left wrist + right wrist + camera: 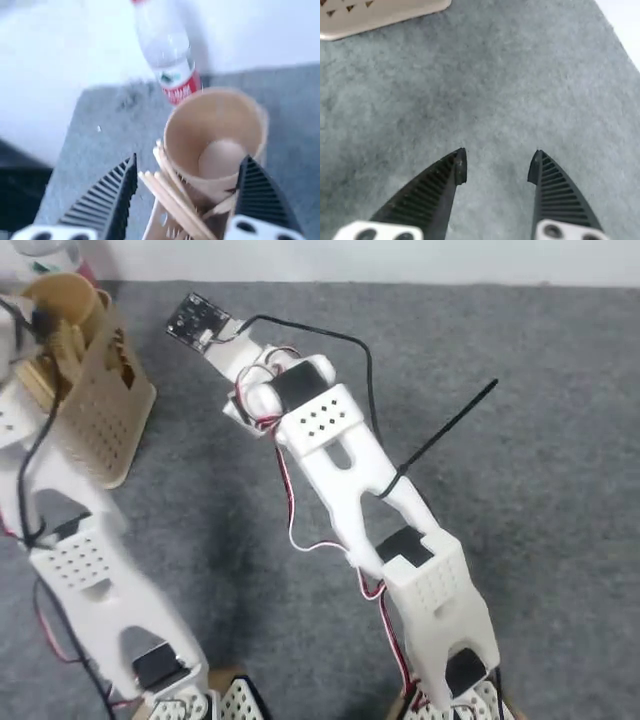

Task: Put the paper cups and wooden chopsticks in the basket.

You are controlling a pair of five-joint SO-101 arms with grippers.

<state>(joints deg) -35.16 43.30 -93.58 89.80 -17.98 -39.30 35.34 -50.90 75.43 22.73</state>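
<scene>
Matt brown paper cup (215, 135), pale bare-wood chopsticks (172, 200), smooth beige plastic basket (105, 415); rough grey felt mat (510, 85)

High camera looks down; all 3 show basket (100, 415).

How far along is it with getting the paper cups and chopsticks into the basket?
Looks nearly finished. Done: a paper cup and wooden chopsticks stand in the basket. In hand: nothing; the left tool is open above them, the right tool open over grey carpet. Left: probably only backing the tools away.
</scene>
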